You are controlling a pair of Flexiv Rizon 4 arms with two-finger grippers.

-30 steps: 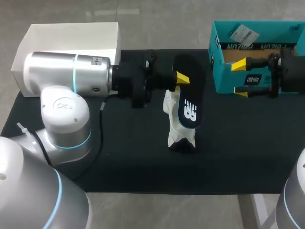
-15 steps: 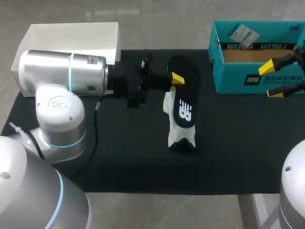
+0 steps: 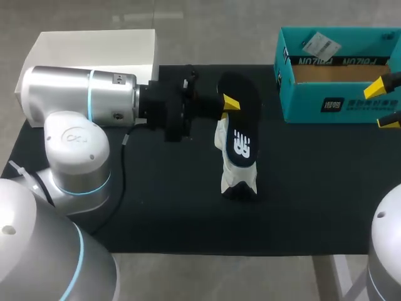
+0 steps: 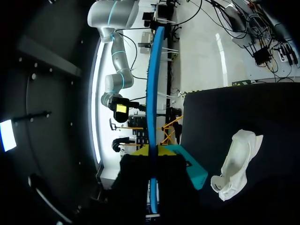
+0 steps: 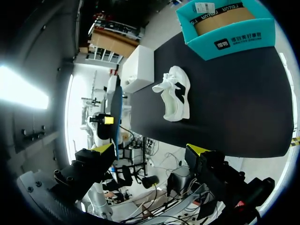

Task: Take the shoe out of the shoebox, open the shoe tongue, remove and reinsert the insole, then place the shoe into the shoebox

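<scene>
The white shoe [image 3: 234, 177] stands on the black mat, heel toward the front edge. Just above it my left gripper [image 3: 229, 104] is shut on the dark insole [image 3: 242, 128], which hangs tilted over the shoe's opening. In the left wrist view the insole [image 4: 152, 84] shows edge-on as a blue strip clamped in that gripper [image 4: 152, 152], with the shoe [image 4: 236, 164] off to one side. The teal shoebox [image 3: 313, 106] sits at the right rear. My right gripper [image 3: 386, 105] is open at the table's right edge, in front of the box, holding nothing; its own view shows the shoe [image 5: 176, 93] far ahead.
A white box [image 3: 94, 44] sits at the rear left corner, behind my left arm. The black mat [image 3: 156, 207] covers the table. In the right wrist view the shoebox [image 5: 225, 42] and white box [image 5: 138, 68] lie beyond the shoe.
My right gripper has pulled back to the right, from over the shoebox's front to the table's edge. My left gripper and the insole have shifted slightly left.
</scene>
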